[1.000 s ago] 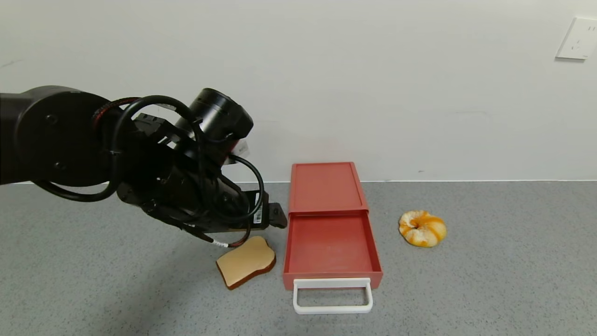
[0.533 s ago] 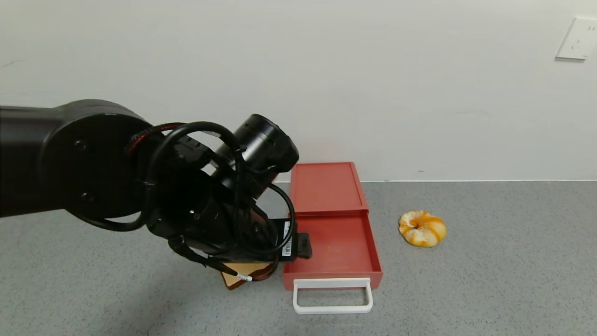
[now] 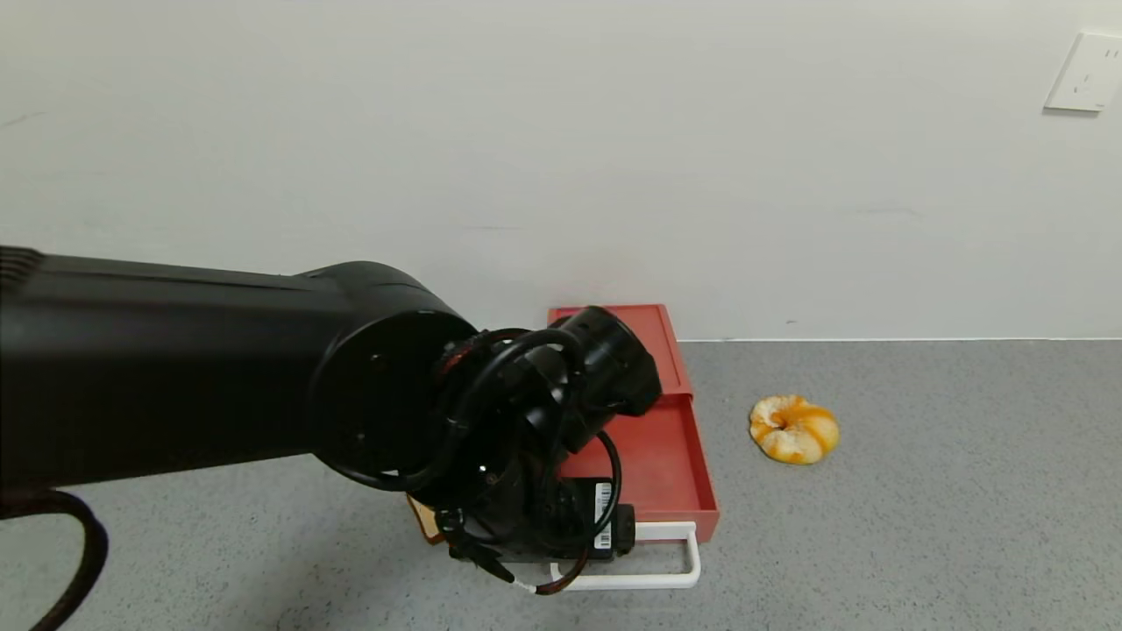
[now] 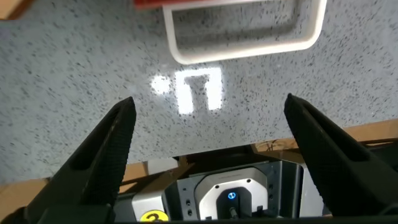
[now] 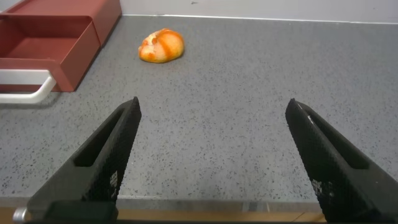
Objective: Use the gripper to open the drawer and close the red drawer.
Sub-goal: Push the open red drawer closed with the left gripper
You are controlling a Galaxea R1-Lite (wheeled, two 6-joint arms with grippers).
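My left gripper (image 4: pixel 208 134) above the handle (image 4: pixel 244 42) of the open drawer (image 3: pixel 653 438).
The drawer sits mid-bench against the back edge, its tray pulled out toward the front edge. My left fingers (image 4: pixel 102 152) are spread wide over bare bench just short of the handle; my right gripper (image 5: pixel 211 155), also wide, hangs near the front edge.

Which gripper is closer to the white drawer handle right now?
Left. The left gripper hangs open just above the handle; the right gripper sits open, farther off on the drawer's right.
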